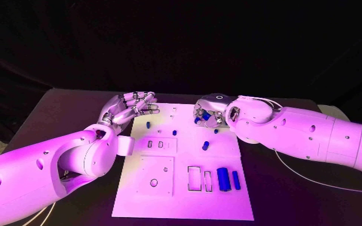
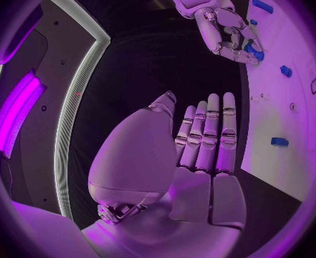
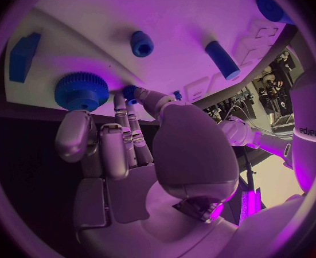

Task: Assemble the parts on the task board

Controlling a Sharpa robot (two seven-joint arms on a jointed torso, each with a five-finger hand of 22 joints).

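Nearest the head camera, two blue cylindrical parts (image 1: pixel 223 178) lie side by side on the white rectangular task board (image 1: pixel 218 205), just beside two narrow rectangular slots (image 1: pixel 194 177). Farther along the board, the silver left hand (image 1: pixel 129 108) hovers above its edge, fingers straight and together, holding nothing. Across the board from it, the silver right hand (image 1: pixel 209 112) reaches over the far end, its fingertips (image 3: pixel 129 92) at a small blue part (image 3: pixel 129 90) beside a blue toothed gear (image 3: pixel 81 90); whether they grip it, I cannot tell.
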